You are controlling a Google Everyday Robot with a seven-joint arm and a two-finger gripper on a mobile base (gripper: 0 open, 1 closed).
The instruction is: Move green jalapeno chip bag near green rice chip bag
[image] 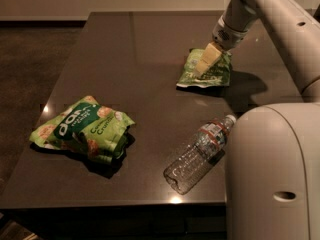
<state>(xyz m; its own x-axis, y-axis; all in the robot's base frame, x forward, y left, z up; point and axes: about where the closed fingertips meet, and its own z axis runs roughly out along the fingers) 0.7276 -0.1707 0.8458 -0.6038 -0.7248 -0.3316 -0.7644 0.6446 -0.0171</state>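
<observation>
The green jalapeno chip bag (212, 73) is a small pale olive-green bag lying flat at the back right of the dark table. My gripper (205, 62) hangs from the arm at the upper right and is down on the bag's upper left part, its pale fingers (208, 57) touching or just over the bag. The green rice chip bag (82, 128) is larger, bright green with white lettering, and lies at the front left of the table, far from the smaller bag.
A clear plastic water bottle (199, 153) lies on its side at the front right of the table (135, 54). My pale robot body (272, 174) fills the lower right corner and hides the table edge there. The floor lies to the left.
</observation>
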